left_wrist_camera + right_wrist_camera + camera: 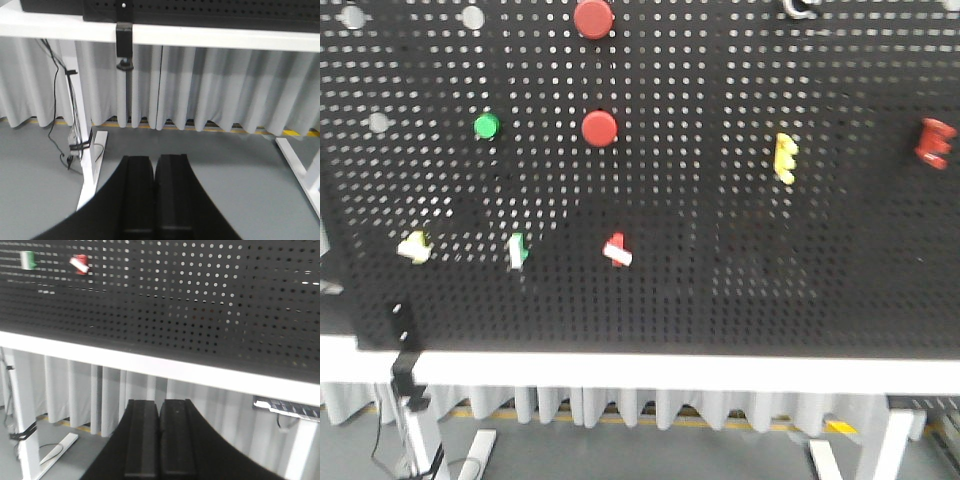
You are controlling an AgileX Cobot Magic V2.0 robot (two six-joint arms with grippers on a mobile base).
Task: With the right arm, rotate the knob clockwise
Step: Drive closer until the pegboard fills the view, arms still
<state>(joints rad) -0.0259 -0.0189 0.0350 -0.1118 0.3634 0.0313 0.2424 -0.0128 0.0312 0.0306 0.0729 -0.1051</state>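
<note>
At the top edge of the front view, a silver-white ring with a dark centre [801, 6] is cut off by the frame; it may be the knob, and its pointer is out of view. Neither arm shows in the front view. My right gripper [159, 403] is shut and empty, low in front of the white table edge [150, 365] and below the black pegboard [200, 300]. My left gripper [155, 160] is shut and empty, pointing at the grey floor under the table.
The pegboard [720, 300] carries two red buttons [593, 18] [600, 127], a green button [486, 126], a yellow piece [785, 157], a red piece [933, 142] and three small switches [415, 246] [518, 250] [617, 250]. A black clamp [403, 350] grips the table edge.
</note>
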